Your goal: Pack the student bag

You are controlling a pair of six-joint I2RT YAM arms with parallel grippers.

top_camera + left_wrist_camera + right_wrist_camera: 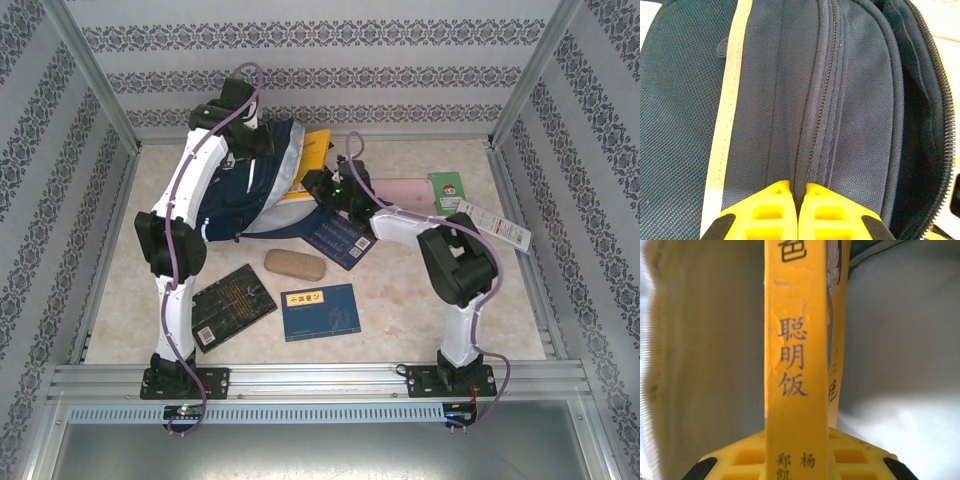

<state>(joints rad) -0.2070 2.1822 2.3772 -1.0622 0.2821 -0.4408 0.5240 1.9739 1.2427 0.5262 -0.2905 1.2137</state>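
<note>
- Okay, the bag (262, 185) is at the back-left of the table (420, 310), lying down with its mouth toward the right arm.
- The left gripper (798, 194) is pinched fully closed on a fabric ridge beside the zipper (827, 75) (I reckon this props the mouth open).
- The right gripper (324, 186) is nearly closed on a yellow book (795, 365), clamped at the spine. The book's far end is at the bag mouth, with pale fabric on either side.
- Handling guess: the bag is soft and floppy and will sag if released. I'd take it by a seam, the zipper edge or a strap, not a flat panel.
- The woven cloth looks grippy, but a thin pinch could pull out under load.
- The book is stiff and light, so the spine grip is fine.
- Loose on the table: a tan case (293, 266) and a blue book (318, 310).
</note>
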